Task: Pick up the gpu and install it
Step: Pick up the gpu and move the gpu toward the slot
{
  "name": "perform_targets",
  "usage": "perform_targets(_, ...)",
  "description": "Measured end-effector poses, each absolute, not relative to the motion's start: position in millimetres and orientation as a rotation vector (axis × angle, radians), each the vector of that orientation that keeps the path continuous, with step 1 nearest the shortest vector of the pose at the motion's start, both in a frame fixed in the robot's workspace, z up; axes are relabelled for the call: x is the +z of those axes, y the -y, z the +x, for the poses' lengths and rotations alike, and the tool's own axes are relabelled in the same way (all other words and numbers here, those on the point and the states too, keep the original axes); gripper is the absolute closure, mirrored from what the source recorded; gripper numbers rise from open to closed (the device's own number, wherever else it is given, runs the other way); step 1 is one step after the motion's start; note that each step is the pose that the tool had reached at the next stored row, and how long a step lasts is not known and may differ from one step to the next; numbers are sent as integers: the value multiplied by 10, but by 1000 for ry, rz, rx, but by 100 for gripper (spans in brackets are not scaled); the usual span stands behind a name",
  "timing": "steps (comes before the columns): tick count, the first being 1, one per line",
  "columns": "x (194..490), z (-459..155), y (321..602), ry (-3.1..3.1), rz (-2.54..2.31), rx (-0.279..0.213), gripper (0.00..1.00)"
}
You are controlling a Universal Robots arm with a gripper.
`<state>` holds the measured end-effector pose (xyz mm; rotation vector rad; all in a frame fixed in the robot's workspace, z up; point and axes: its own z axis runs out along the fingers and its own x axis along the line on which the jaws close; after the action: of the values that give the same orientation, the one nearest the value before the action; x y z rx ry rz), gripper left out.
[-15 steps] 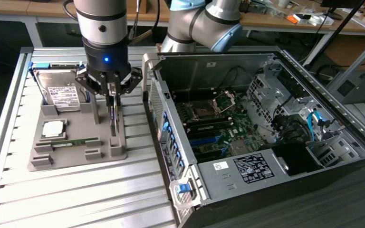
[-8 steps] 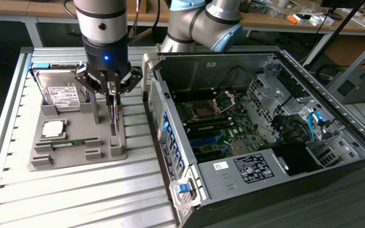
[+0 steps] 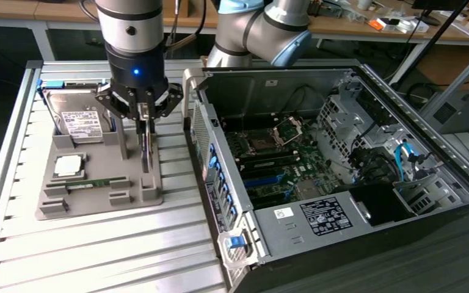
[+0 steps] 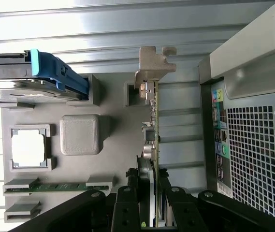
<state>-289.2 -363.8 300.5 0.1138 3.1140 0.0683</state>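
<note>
Closest in the exterior view, the slatted metal bench [image 3: 96, 244] carries an open computer case [image 3: 279, 235] on the exterior view's right, with a blue latch [image 3: 234, 241] at its nearest corner. Beside the case lies a grey parts tray [image 3: 96, 198]. A narrow green memory stick [image 3: 88, 182] sits in the tray's near slots, and a square processor [image 3: 69, 163] lies just behind it.

Farther in, the gpu [image 3: 146, 152] stands on edge along the tray side nearest the case. The end effector [image 3: 142, 116] is directly above it and grasps it. In the wrist view, the black fingers [image 4: 127, 208] press against both faces of the thin card, and its silver bracket [image 4: 154, 65] sits at the far end by a tray post. I cannot tell whether the card's lower edge is touching the tray or is clear of it.

The case's tall side wall [image 3: 210, 152] rises just beside the tray, between the card and the motherboard [image 3: 275, 165] inside. Behind the card, a silver hard drive [image 3: 83, 122] in a blue carrier [image 4: 57, 72] lies at the tray's far end. Beyond it, the arm [image 3: 259, 30] bends over the case, with cluttered desks [image 3: 397, 24] behind.
</note>
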Motion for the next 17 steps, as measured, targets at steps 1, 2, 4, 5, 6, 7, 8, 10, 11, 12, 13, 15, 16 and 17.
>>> perform_targets(1, 3010, -2892, 3638, -3114, 114, 68, 73)
perform_targets(2, 3017, -2892, 3638, -3114, 114, 69, 73)
perform_targets(4, 3027, -2892, 3638, -3114, 114, 69, 73)
perform_targets(5, 3032, -2892, 3638, -3114, 114, 70, 73)
perform_targets(6, 3036, -2892, 3638, -3114, 114, 70, 73)
perform_targets(7, 3039, -2892, 3638, -3114, 114, 71, 73)
perform_targets(8, 3043, -2892, 3638, -3114, 114, 71, 73)
perform_targets(10, 3049, -2892, 3638, -3114, 114, 72, 73)
perform_targets(11, 3053, -2892, 3638, -3114, 114, 72, 73)
perform_targets(12, 3056, -2892, 3638, -3114, 114, 73, 73)
perform_targets(13, 3059, -2892, 3638, -3114, 114, 73, 73)
perform_targets(15, 3065, -2892, 3638, -3114, 114, 74, 73)
perform_targets(16, 3069, -2892, 3638, -3114, 114, 74, 73)
perform_targets(17, 3072, -2892, 3638, -3114, 114, 75, 73)
